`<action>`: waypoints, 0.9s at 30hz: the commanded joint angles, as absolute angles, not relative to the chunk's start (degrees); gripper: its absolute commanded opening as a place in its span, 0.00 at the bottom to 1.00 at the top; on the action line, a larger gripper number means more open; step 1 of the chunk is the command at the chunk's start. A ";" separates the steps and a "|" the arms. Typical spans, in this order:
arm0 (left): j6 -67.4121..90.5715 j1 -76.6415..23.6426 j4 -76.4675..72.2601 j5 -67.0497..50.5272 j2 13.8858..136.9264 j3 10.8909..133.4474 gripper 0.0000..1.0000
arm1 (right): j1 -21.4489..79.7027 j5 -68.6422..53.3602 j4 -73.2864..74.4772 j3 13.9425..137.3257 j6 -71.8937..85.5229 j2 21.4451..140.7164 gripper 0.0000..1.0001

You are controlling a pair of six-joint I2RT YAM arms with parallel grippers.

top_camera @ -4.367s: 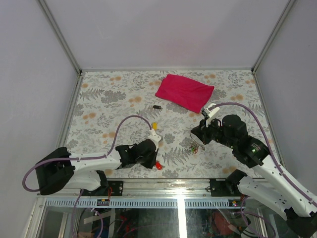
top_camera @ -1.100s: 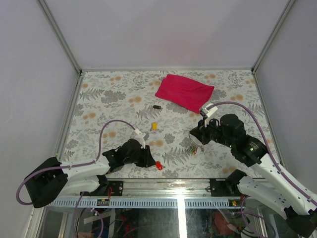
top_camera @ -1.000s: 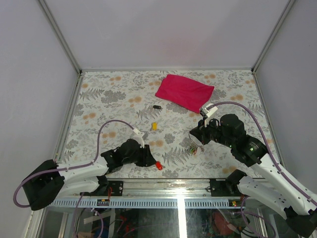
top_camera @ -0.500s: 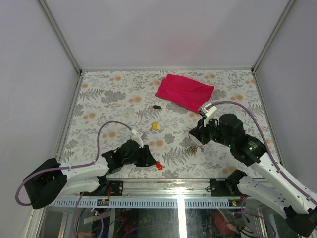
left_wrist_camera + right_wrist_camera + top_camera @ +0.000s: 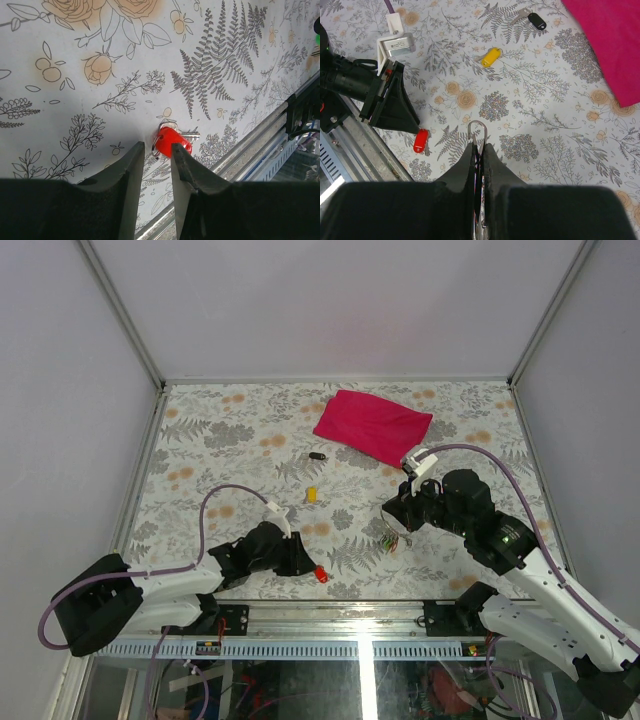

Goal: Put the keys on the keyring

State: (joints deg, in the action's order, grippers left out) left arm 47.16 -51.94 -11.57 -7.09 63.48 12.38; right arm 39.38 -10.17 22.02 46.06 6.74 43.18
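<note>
A red key (image 5: 172, 141) lies on the flowered table near the front edge, also visible as the red key (image 5: 320, 574) from above. My left gripper (image 5: 157, 150) is low over the table and open by a narrow gap, its fingertips just short of the key's wire loop with nothing between them. A yellow key (image 5: 312, 495) lies farther back. My right gripper (image 5: 478, 147) is shut on the keyring (image 5: 477, 131), whose silver loop sticks out past the tips. Its bunch of coloured keys (image 5: 390, 538) hangs below the right gripper (image 5: 393, 525).
A magenta cloth (image 5: 373, 426) lies at the back right. A black-headed key (image 5: 317, 456) sits left of the cloth. The metal front rail (image 5: 280, 135) runs close beside the red key. Grey walls enclose the table on three sides.
Since the earliest frame the left gripper has tilted over, its fingertips staying low beside the red key. Over the last second it barely shifted. The right arm holds still with the keyring.
</note>
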 commanded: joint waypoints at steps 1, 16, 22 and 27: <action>47.29 -51.56 -11.91 -6.95 63.75 11.61 0.29 | 39.64 -10.98 18.65 46.64 6.91 42.61 0.00; 46.96 -51.56 -15.43 -10.39 66.03 11.47 0.29 | 39.63 -10.99 18.77 46.44 7.03 42.45 0.00; 47.02 -51.53 -15.31 -10.00 66.14 11.50 0.23 | 39.64 -10.94 18.81 46.53 6.83 42.55 0.00; 47.11 -51.53 -14.85 -9.80 66.02 11.44 0.16 | 39.62 -10.99 18.81 46.41 6.99 42.54 0.00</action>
State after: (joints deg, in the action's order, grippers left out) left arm 47.31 -51.94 -13.69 -10.07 65.84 12.36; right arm 39.38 -10.17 22.02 46.00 6.74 43.18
